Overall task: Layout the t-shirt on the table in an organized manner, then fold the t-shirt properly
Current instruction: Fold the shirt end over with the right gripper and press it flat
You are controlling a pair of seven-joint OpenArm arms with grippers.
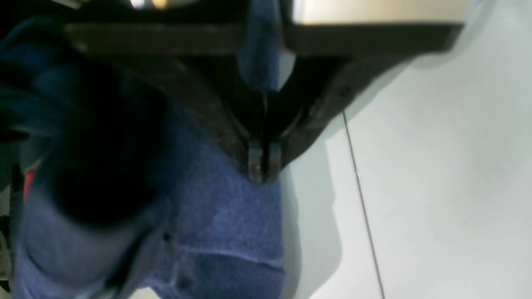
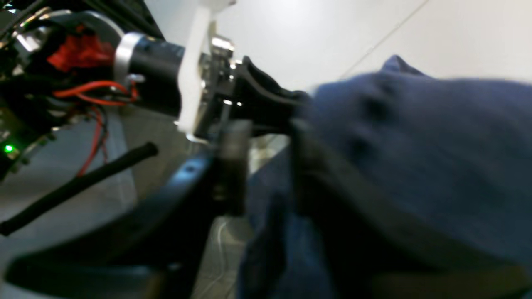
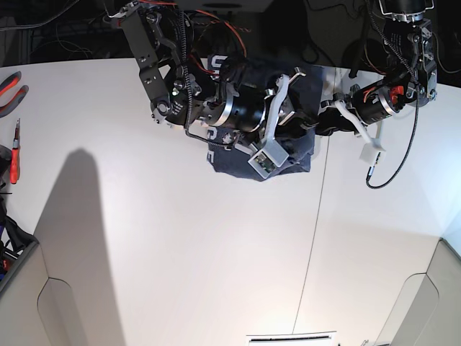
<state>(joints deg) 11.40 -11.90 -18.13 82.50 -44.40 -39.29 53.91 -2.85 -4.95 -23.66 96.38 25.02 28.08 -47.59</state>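
Note:
The dark navy t-shirt hangs bunched between my two arms at the table's far edge. In the left wrist view my left gripper is shut, a strip of the t-shirt pinched between its fingers and the rest hanging below. In the base view the left gripper sits at the cloth's right edge. My right gripper stands open, blurred, with the t-shirt draped over one finger. From the base view the right gripper is over the cloth.
A thin dark seam runs down the table, also visible beside the left gripper as the seam. Red-handled tools lie at the left edge. Grey bins stand at the near corners. The left arm crosses the right wrist view.

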